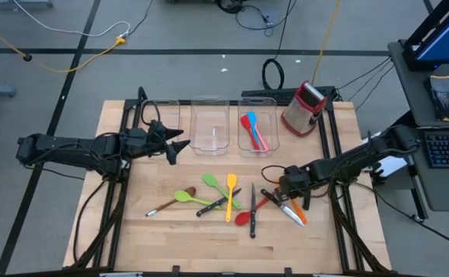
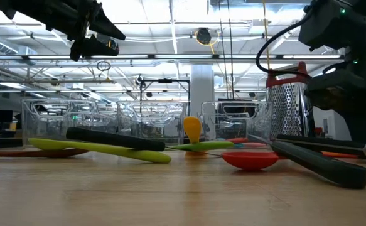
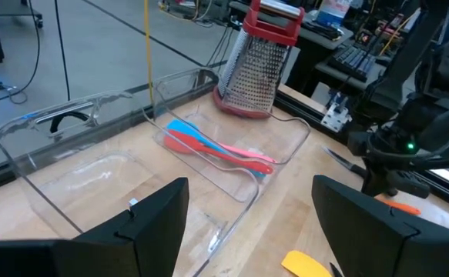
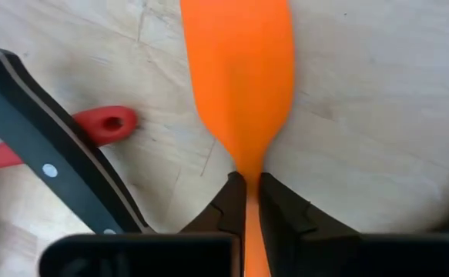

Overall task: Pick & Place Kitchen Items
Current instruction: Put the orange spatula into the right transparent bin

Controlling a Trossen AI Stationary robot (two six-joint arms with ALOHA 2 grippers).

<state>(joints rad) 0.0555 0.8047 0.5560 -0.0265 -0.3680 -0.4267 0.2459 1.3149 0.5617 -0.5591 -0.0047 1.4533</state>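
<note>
Three clear bins (image 1: pixel 211 127), right fingers (image 4: pixel 247 201) pinching one orange spatula (image 4: pixel 239 77), left fingers (image 3: pixel 155 219) spread

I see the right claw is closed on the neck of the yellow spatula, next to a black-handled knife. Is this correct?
Not quite: the colour is wrong. The right claw is closed on the neck of the orange spatula, next to the black-handled knife. The right wrist view shows this. The yellow spatula lies untouched farther along the table in the high view.
</note>
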